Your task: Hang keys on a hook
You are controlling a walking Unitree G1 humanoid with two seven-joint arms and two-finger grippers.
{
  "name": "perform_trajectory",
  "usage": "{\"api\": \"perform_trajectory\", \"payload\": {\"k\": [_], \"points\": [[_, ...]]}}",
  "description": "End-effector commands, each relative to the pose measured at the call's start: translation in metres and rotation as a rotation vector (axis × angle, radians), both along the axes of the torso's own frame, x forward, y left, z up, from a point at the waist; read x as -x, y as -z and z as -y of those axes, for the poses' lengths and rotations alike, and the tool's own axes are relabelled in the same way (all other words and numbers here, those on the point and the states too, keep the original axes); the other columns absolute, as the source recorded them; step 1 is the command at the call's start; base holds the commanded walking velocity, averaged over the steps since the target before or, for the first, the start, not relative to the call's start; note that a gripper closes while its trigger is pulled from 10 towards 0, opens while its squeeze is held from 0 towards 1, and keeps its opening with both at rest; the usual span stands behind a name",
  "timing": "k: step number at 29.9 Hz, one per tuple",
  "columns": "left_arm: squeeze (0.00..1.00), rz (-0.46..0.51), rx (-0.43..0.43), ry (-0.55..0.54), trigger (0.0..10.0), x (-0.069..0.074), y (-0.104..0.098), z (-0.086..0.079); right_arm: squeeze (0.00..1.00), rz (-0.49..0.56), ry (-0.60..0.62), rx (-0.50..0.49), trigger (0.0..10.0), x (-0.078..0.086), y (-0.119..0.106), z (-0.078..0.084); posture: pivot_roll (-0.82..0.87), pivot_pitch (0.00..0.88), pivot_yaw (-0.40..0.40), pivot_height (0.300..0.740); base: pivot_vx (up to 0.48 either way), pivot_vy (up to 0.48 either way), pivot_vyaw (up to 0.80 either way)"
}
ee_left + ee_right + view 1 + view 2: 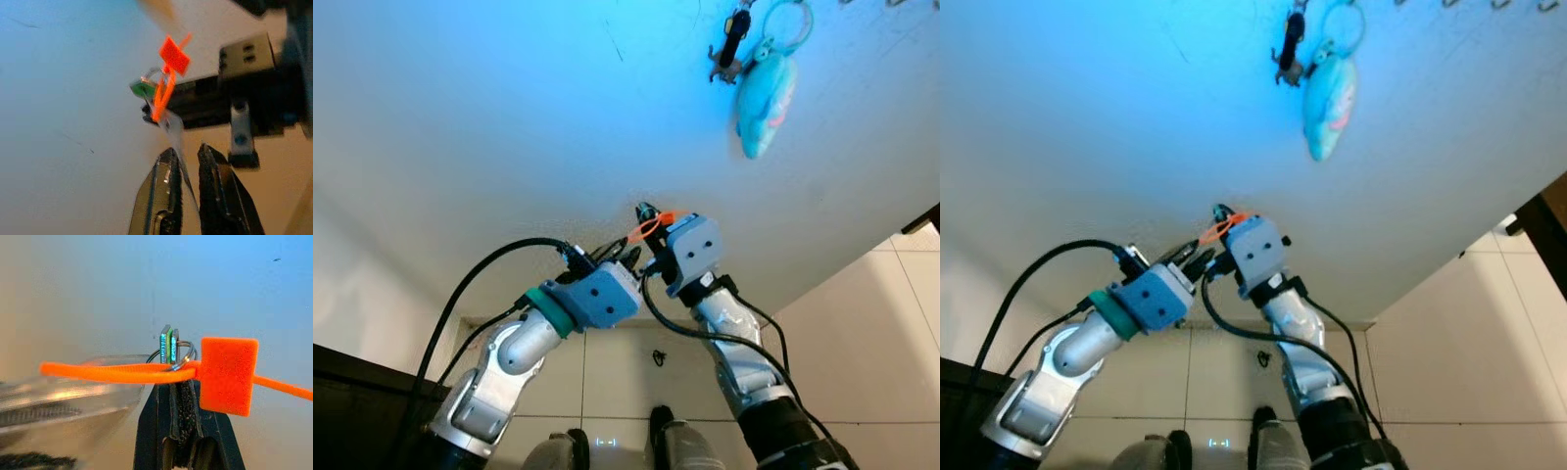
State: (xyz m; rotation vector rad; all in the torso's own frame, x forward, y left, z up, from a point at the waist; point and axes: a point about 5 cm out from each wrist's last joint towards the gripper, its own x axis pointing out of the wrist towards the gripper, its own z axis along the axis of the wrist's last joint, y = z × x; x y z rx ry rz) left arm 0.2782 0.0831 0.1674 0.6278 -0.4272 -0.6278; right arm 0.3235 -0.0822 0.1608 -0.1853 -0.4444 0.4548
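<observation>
While both arms are reaching up to the wall:
Keys (169, 343): one set, one orange tag (229, 375).
Right gripper (176, 387): pinching the keys.
Left gripper (188, 161): nearly closed, beside them.

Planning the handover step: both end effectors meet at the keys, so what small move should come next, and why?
Probably open the left end effector: the right end effector already clamps the keys with the orange tag, and the hooks sit higher up the wall.

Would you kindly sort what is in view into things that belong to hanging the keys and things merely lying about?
Belonging to the job:
- keys with orange tag, clamped in the right gripper
- left gripper, nearly closed beside the keys
- wall hooks

Just about:
- blue plush keychain, already hanging
- floor tiles
</observation>
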Motion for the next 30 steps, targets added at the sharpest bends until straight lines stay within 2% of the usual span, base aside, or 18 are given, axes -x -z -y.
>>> {"api": "perform_trajectory", "payload": {"k": [1, 2, 3, 6, 10, 11, 12, 13, 14, 15, 16, 17, 18, 20, 21, 23, 25, 30], "points": [[1.0, -0.043, -0.048, 0.044, 10.0, 0.006, 0.012, 0.003, 0.0, 0.005, -0.003, -0.011, 0.0, 0.001, 0.0, -0.001, -0.12, 0.204, 0.063, 0.74, 0.0, 0.0, 0.0], [1.0, -0.043, -0.048, 0.044, 10.0, 0.006, 0.012, 0.003, 0.0, 0.005, -0.003, -0.011, 0.0, 0.001, 0.0, -0.001, -0.12, 0.204, 0.063, 0.74, 0.0, 0.0, 0.0], [0.0, -0.05, -0.051, 0.055, 10.0, 0.008, 0.012, 0.001, 0.0, 0.002, -0.002, -0.01, 0.0, 0.002, 0.001, -0.001, -0.12, 0.205, 0.064, 0.74, 0.0, 0.0, 0.0], [0.0, -0.095, -0.082, 0.087, 10.0, 0.018, 0.019, -0.018, 0.0, -0.007, 0.032, -0.003, 0.0, 0.004, 0.004, 0.008, -0.12, 0.209, 0.065, 0.74, 0.0, 0.0, 0.0], [0.0, -0.122, -0.09, 0.1, 10.0, 0.022, 0.022, -0.023, 0.0, -0.01, 0.045, 0.001, 0.0, 0.004, 0.005, 0.011, -0.12, 0.209, 0.065, 0.74, 0.0, 0.0, 0.0], [0.0, -0.19, -0.104, 0.112, 10.0, 0.027, 0.03, -0.03, 0.0, -0.022, 0.059, 0.01, 0.0, 0.005, 0.009, 0.017, -0.12, 0.21, 0.064, 0.74, 0.0, 0.0, 0.0], [0.0, -0.19, -0.104, 0.112, 10.0, 0.027, 0.03, -0.03, 0.0, -0.022, 0.059, 0.01, 0.0, 0.005, 0.009, 0.017, -0.12, 0.21, 0.064, 0.74, 0.0, 0.0, 0.0], [0.0, -0.272, -0.105, 0.106, 10.0, 0.031, 0.041, -0.038, 0.0, -0.038, 0.071, 0.025, 0.0, 0.008, 0.015, 0.024, -0.12, 0.211, 0.062, 0.74, 0.0, 0.0, 0.0], [0.0, -0.272, -0.105, 0.106, 10.0, 0.031, 0.041, -0.038, 0.0, -0.038, 0.071, 0.025, 0.0, 0.008, 0.015, 0.024, -0.12, 0.211, 0.062, 0.74, 0.0, 0.0, 0.0], [0.0, -0.35, -0.075, 0.048, 10.0, 0.03, 0.055, -0.047, 0.0, -0.06, 0.078, 0.024, 0.0, 0.013, 0.021, 0.03, -0.12, 0.21, 0.062, 0.74, 0.0, 0.0, 0.0], [0.0, -0.35, -0.075, 0.048, 10.0, 0.03, 0.055, -0.047, 0.0, -0.06, 0.078, 0.024, 0.0, 0.013, 0.021, 0.03, -0.12, 0.21, 0.062, 0.74, 0.0, 0.0, 0.0], [0.0, -0.418, -0.031, -0.047, 10.0, 0.025, 0.072, -0.056, 0.0, -0.082, 0.085, 0.016, 0.0, 0.018, 0.027, 0.035, -0.12, 0.211, 0.059, 0.74, 0.0, 0.0, 0.0], [0.0, -0.476, 0.021, -0.161, 10.0, 0.02, 0.089, -0.065, 0.0, -0.103, 0.092, -0.002, 2.9, 0.024, 0.031, 0.038, -0.13, 0.21, 0.057, 0.74, 0.0, 0.0, 0.0], [0.0, -0.476, 0.021, -0.161, 10.0, 0.02, 0.089, -0.065, 0.0, -0.103, 0.092, -0.002, 2.9, 0.024, 0.031, 0.038, -0.13, 0.21, 0.057, 0.74, 0.0, 0.0, 0.0], [0.0, -0.556, 0.068, -0.295, 10.0, 0.016, 0.111, -0.073, 0.0, -0.126, 0.103, -0.024, 9.8, 0.029, 0.035, 0.04, -0.14, 0.208, 0.056, 0.74, 0.0, 0.0, 0.0], [0.0, -0.673, 0.077, -0.487, 10.0, 0.022, 0.15, -0.085, 0.0, -0.157, 0.131, -0.059, 10.0, 0.039, 0.04, 0.044, -0.16, 0.205, 0.054, 0.74, 0.0, 0.0, 0.0], [0.0, -0.731, 0.068, -0.543, 10.0, 0.028, 0.165, -0.089, 0.0, -0.165, 0.144, -0.079, 10.0, 0.042, 0.041, 0.046, -0.16, 0.203, 0.055, 0.74, 0.0, 0.0, 0.0], [0.0, -0.803, 0.061, -0.617, 10.0, 0.036, 0.181, -0.101, 0.0, -0.161, 0.168, -0.123, 10.0, 0.045, 0.037, 0.052, -0.17, 0.199, 0.058, 0.74, 0.0, 0.0, 0.0]]}}
